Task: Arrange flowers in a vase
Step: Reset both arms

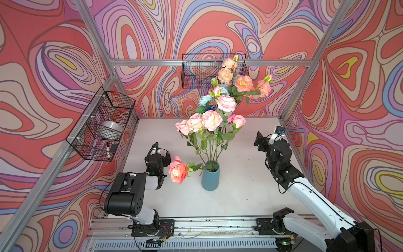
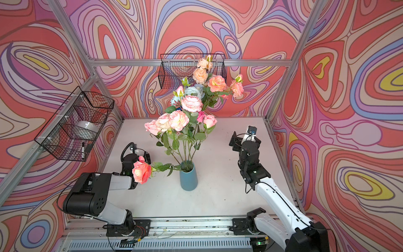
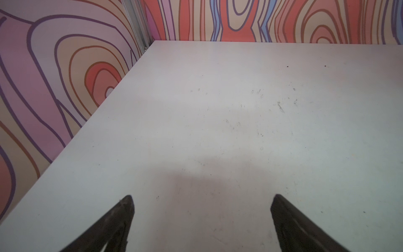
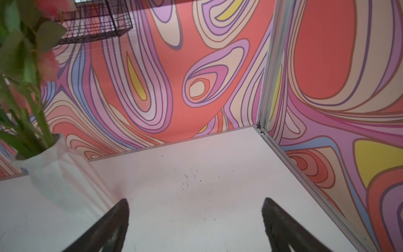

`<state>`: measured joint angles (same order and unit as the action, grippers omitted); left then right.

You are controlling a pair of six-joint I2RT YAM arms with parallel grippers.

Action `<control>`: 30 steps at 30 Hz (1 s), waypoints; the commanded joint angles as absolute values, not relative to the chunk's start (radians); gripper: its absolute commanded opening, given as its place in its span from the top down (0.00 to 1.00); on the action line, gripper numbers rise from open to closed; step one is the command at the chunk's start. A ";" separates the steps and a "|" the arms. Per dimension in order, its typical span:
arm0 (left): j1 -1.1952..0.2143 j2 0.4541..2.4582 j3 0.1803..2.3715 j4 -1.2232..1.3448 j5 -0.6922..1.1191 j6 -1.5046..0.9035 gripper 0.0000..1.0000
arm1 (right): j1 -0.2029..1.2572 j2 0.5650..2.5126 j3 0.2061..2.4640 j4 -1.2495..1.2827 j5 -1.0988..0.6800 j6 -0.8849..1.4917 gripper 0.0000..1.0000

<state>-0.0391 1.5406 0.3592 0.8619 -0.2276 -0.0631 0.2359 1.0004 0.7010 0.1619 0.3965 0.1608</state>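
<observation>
A teal vase (image 1: 210, 175) (image 2: 188, 177) stands mid-table in both top views, holding several pink and white flowers (image 1: 210, 120) (image 2: 177, 120) on leafy stems. One coral rose (image 1: 177, 172) leans out low to the left, in front of my left arm's wrist. Peach and pale blue flowers (image 1: 243, 84) rise behind it. In the right wrist view their stems (image 4: 41, 122) stand in a white ribbed vase (image 4: 56, 172). My left gripper (image 1: 168, 157) (image 3: 202, 203) is open over bare table, left of the teal vase. Right of the vases, my right gripper (image 1: 258, 139) (image 4: 196, 206) is also open with nothing in it.
A wire basket (image 1: 102, 124) on the left wall holds a white round thing and a marker. Another wire basket (image 1: 202, 69) hangs on the back wall behind the flowers. Patterned walls and aluminium posts close three sides of the white table (image 1: 239, 174).
</observation>
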 commanded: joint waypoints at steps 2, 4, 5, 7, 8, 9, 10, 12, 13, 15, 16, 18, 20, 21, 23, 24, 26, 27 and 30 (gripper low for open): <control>-0.037 1.546 0.361 0.929 -0.226 -0.050 0.00 | 0.076 1.041 0.653 0.248 0.150 0.143 0.02; -0.037 1.541 0.366 0.903 -0.227 -0.052 0.00 | 0.046 1.062 0.614 0.299 0.112 0.099 0.02; -0.037 1.538 0.368 0.894 -0.226 -0.053 0.00 | 0.039 1.075 0.590 0.331 0.112 0.080 0.02; -0.036 1.550 0.361 0.930 -0.228 -0.046 0.00 | 0.032 1.109 0.555 0.387 0.102 0.036 0.02; -0.037 1.546 0.364 0.916 -0.226 -0.049 0.00 | 0.028 1.130 0.537 0.411 0.100 0.023 0.02; -0.037 1.541 0.365 0.908 -0.227 -0.049 0.00 | 0.028 1.157 0.526 0.430 0.098 0.014 0.02; -0.037 1.544 0.364 0.917 -0.227 -0.048 0.00 | 0.024 1.191 0.515 0.459 0.095 0.015 0.02; -0.037 1.545 0.360 0.923 -0.226 -0.048 0.00 | 0.021 1.260 0.501 0.500 0.084 0.000 0.02; -0.037 1.542 0.360 0.920 -0.226 -0.048 0.00 | 0.020 1.292 0.490 0.535 0.085 0.001 0.02; -0.037 1.544 0.359 0.926 -0.226 -0.048 0.00 | 0.018 1.345 0.462 0.647 0.083 0.004 0.01; -0.037 1.543 0.359 0.925 -0.226 -0.048 0.00 | 0.016 1.379 0.440 0.725 0.075 0.010 0.02; -0.037 1.544 0.359 0.926 -0.226 -0.048 0.00 | 0.010 1.461 0.416 0.867 0.062 0.017 0.02; -0.037 1.544 0.359 0.925 -0.226 -0.047 0.00 | 0.002 1.527 0.462 0.810 0.008 0.009 0.02; -0.037 1.544 0.357 0.926 -0.227 -0.048 0.00 | 0.002 1.564 0.457 0.848 -0.006 0.004 0.02; -0.037 1.545 0.359 0.926 -0.225 -0.048 0.00 | 0.002 1.644 0.437 0.952 -0.002 0.006 0.02; -0.037 1.544 0.359 0.925 -0.225 -0.048 0.00 | 0.002 1.674 0.429 0.996 0.001 0.008 0.02; -0.037 1.545 0.360 0.924 -0.225 -0.048 0.00 | 0.000 1.711 0.432 1.032 0.000 0.009 0.02; -0.037 1.546 0.360 0.925 -0.223 -0.048 0.00 | -0.003 1.701 0.453 0.966 -0.017 0.004 0.02; -0.036 1.545 0.360 0.923 -0.224 -0.049 0.00 | -0.008 1.710 0.479 0.927 0.034 0.030 0.02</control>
